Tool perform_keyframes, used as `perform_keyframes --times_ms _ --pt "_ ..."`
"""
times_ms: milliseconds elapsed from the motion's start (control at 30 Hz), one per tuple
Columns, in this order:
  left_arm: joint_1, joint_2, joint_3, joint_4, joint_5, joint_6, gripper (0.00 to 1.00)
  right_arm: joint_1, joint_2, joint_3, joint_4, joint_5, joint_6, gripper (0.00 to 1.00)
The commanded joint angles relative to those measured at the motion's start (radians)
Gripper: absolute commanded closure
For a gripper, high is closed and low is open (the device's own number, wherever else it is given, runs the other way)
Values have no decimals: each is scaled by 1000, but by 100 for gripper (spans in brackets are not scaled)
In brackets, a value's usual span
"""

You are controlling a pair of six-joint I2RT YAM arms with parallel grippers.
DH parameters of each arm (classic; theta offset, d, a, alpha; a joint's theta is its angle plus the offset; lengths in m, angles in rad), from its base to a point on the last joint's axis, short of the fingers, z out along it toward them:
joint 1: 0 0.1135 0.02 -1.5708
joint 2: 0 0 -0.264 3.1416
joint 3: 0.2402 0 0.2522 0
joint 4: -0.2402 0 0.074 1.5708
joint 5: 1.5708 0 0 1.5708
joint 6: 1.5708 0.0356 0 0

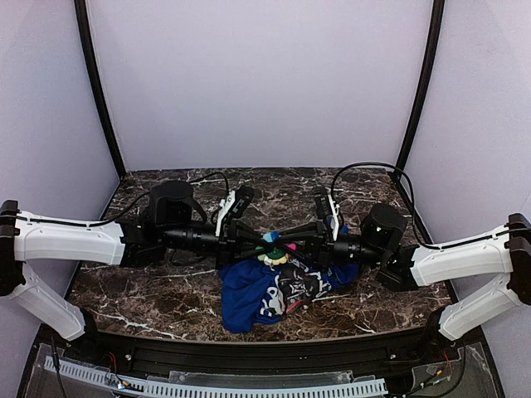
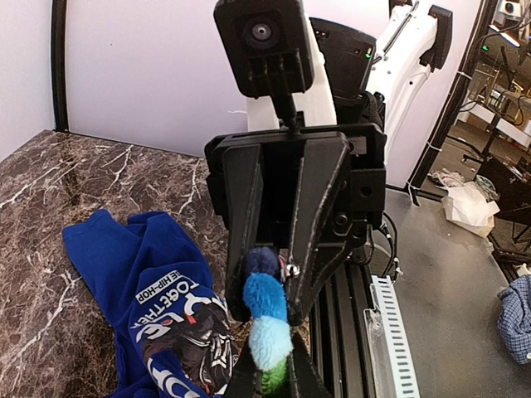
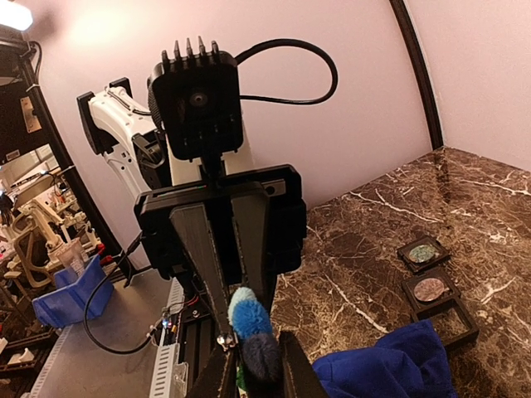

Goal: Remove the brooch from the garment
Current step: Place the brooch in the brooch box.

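The left arm (image 1: 66, 240) came in from the left edge of the top view and lay roughly level above the marble table (image 1: 149, 298). The left fingers (image 1: 253, 241) pointed toward the centre of the frame and were clenched on the brooch (image 1: 272, 249), a small cluster of teal, green, yellow and pink tufts at mid-frame. The right fingers (image 1: 294, 245) met it from the opposite side and were clamped on it as well, so the two sets stood tip to tip with the brooch between them. The right arm (image 1: 465, 261) ran off to the right edge.

Just below the brooch in that view, the blue garment (image 1: 265, 290) lay crumpled on the table, its printed graphic facing up.

In the left wrist view the garment filled the lower left. The brooch sat at lower centre as a stacked row of dark blue, bright blue, pale blue and green tufts. A small metal part showed where the opposing fingers closed on it. Whether the brooch touched the cloth there could not be told.

In the right wrist view the brooch was at bottom centre and the garment at lower right, apart from it. Small dark square trays (image 3: 431, 290) stood in a row at the right, the nearest just beside the cloth.
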Motion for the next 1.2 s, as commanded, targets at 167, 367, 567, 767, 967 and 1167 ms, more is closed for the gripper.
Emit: perform_keyframes --times_ms 167,367,567,767,967,1167 --pt "0 -67 -27 -7 -37 5 99 -39 15 -14 50 -49 -4 81" --pt "7 -63 -24 -13 -80 -14 99 -37 10 -25 68 -87 -21 77" --pt "13 -62 -26 -2 -65 -27 99 -37 -16 -39 65 -75 -24 76" --pt "12 -55 -24 6 -55 -31 99 -37 -16 -41 72 -79 -24 76" --pt "12 -60 -28 8 -61 -32 99 -37 -19 -43 77 -83 -29 69" --pt "22 -62 -32 -4 -139 -42 99 -37 -46 -58 58 -68 -51 50"
